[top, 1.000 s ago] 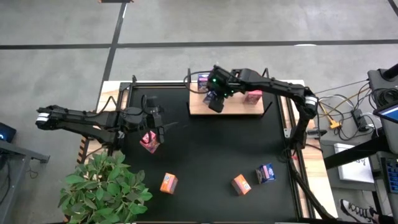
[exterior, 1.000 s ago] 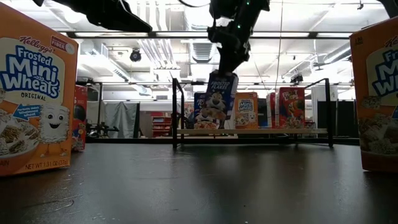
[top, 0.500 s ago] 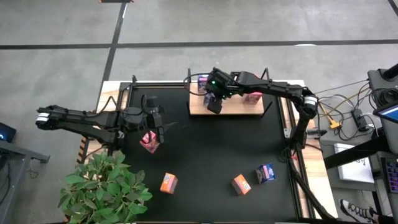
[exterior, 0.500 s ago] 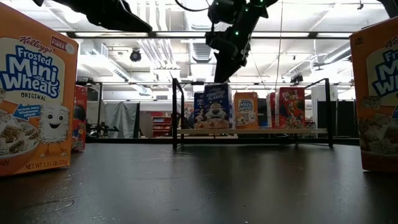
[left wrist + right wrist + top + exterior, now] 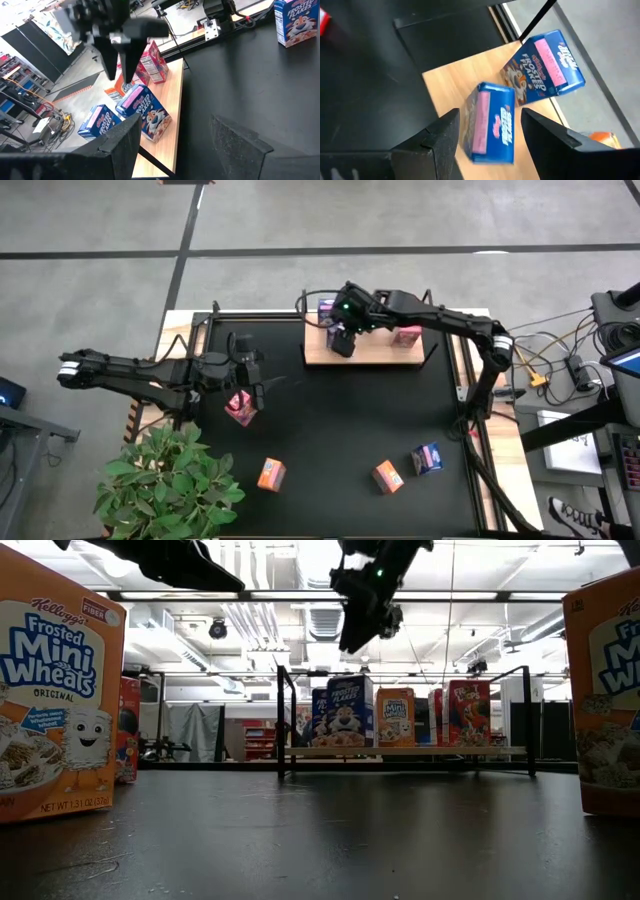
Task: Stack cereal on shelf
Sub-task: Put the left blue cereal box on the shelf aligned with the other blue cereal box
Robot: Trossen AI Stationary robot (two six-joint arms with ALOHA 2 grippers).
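The wooden shelf stands at the table's far edge, with black posts at its ends. A blue cereal box stands upright on its left part, in front of another blue box; an orange box and a red-pink box stand further right. My right gripper is open and empty, well above the front blue box. My left gripper is open and empty at the table's left, beside a red-pink box that lies on the mat.
Two orange boxes and a blue box stand loose on the black mat near the front edge. A green plant sits at the front left corner. The mat between shelf and loose boxes is bare.
My right gripper has lowered the blue box, held tilted above the shelf, onto the shelf's left part, let go and risen straight up. The box now stands upright on the board.
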